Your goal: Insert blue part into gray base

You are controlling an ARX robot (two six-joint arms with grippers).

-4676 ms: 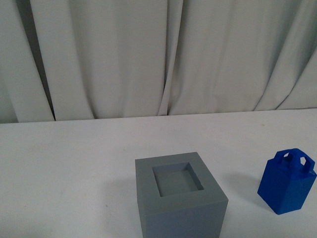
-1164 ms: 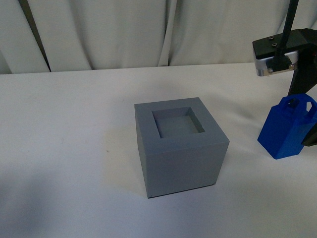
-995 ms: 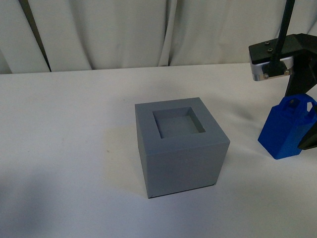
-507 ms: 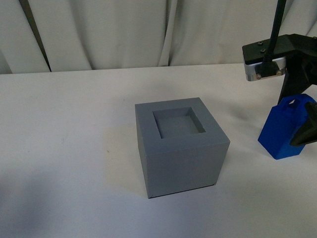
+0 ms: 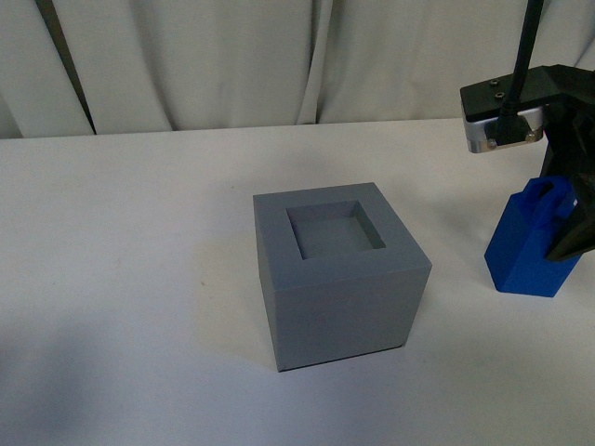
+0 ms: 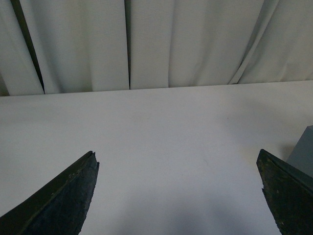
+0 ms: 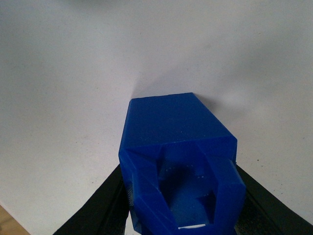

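Note:
The gray base (image 5: 337, 274) is a matte gray cube with a square recess in its top, on the white table at the middle of the front view. The blue part (image 5: 530, 243) stands to its right, near the frame's right edge. My right gripper (image 5: 561, 206) comes down from above and is shut on the blue part's body. In the right wrist view the blue part (image 7: 178, 161) sits between the black fingers (image 7: 100, 210). My left gripper (image 6: 178, 196) is open and empty over bare table; a corner of the gray base (image 6: 304, 155) shows beside one finger.
White curtains (image 5: 232, 56) hang behind the table's far edge. The white table (image 5: 130, 242) spreads to the left of the base.
My right gripper has closed on the blue part's body. The part has turned about its vertical axis and shifted slightly. The gray base has not moved.

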